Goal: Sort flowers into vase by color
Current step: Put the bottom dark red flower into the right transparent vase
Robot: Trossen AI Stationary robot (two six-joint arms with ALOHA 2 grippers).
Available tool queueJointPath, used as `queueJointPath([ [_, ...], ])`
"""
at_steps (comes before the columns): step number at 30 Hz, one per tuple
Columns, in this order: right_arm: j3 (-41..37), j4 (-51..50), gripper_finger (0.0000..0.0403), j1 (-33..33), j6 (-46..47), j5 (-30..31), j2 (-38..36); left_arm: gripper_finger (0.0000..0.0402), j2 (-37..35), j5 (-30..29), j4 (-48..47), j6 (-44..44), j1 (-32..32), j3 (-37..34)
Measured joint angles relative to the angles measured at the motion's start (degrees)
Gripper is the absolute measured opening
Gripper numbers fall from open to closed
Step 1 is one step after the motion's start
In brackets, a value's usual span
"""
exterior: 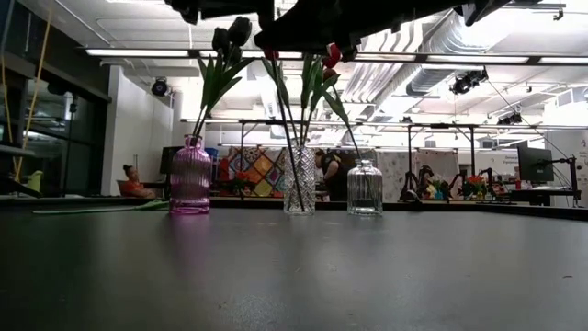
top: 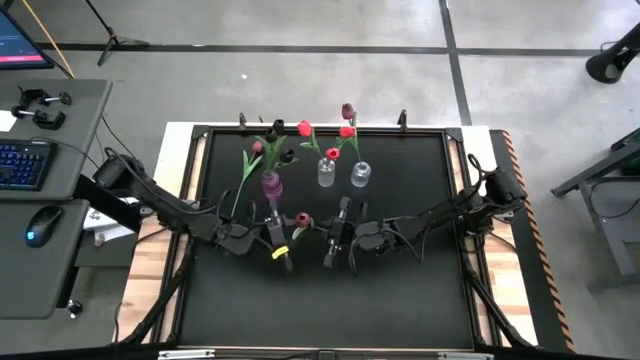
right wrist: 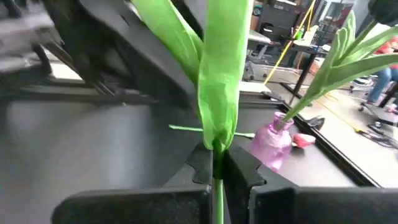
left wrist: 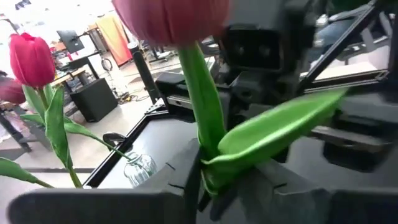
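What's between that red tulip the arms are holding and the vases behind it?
Nothing visible. The red tulip hangs between the left gripper and the right gripper, which is shut on its stem. Bare black table lies between it and the purple vase and the two clear vases.

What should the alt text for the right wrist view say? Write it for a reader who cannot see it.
The right gripper is shut on the green stem of a tulip, whose long leaves rise out of the picture. Beyond, on the dark table, stands a pink vase holding green leaves, with a pink bud lying beside it.
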Motion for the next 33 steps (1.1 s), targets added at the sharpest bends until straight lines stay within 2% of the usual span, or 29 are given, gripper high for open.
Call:
queueJointPath([
  [2, -0.02, -1.44, 0.0001, 0.00, -0.38, 1.31, -0.67, 0.0092, -1.41, -0.38, -2.01, -0.32, -0.73, 0.00],
  [4, -0.04, -5.24, 0.0001, 0.43, -0.34, 5.18, -2.45, 0.0107, -3.04, -2.81, -4.37, -0.30, -1.83, -0.01],
  [8, -0.11, -16.47, 0.0001, 2.69, 1.36, 17.48, -8.16, 0.0130, -7.40, -13.95, -11.40, -0.50, -4.81, -0.02],
  [10, -1.74, -18.94, 0.0001, 4.29, 2.69, 23.51, -11.14, 0.0136, -9.41, -19.65, -14.02, -1.35, -6.20, -0.08],
  [13, -6.75, -17.05, 0.0000, 6.08, 2.76, 30.34, -15.39, 0.0140, -12.04, -22.88, -14.21, -1.50, -7.52, -1.63],
  [16, -14.52, -8.64, 0.0000, 5.93, 2.68, 34.07, -20.06, 0.0141, -14.14, -22.74, -13.70, -1.47, -7.69, -3.29],
  [19, -23.48, 9.58, 0.0000, 3.94, -2.56, 31.22, -23.87, 0.0141, -15.53, -21.16, -11.52, -0.75, -6.90, -4.68],
  [23, -31.90, 40.33, 0.0000, -0.83, -16.62, 19.05, -25.99, 0.0141, -15.86, -14.59, -3.19, 4.38, -5.72, -7.21],
  [25, -33.69, 50.69, 0.0000, -3.54, -21.69, 15.81, -26.17, 0.0141, -15.88, -10.39, -0.41, 6.71, -5.27, -8.13],
  [27, -33.86, 53.92, 0.0000, -6.00, -25.49, 15.25, -26.17, 0.0141, -15.86, -6.52, 1.11, 8.05, -4.66, -9.17],
  [30, -32.64, 50.47, 0.0000, -9.54, -26.70, 15.37, -26.11, 0.0141, -15.86, -2.32, 3.77, 9.94, -3.94, -10.78],
  [33, -30.93, 46.42, 0.0000, -12.29, -26.05, 15.18, -26.10, 0.0141, -15.86, -0.57, 3.83, 10.56, -3.38, -11.54],
])
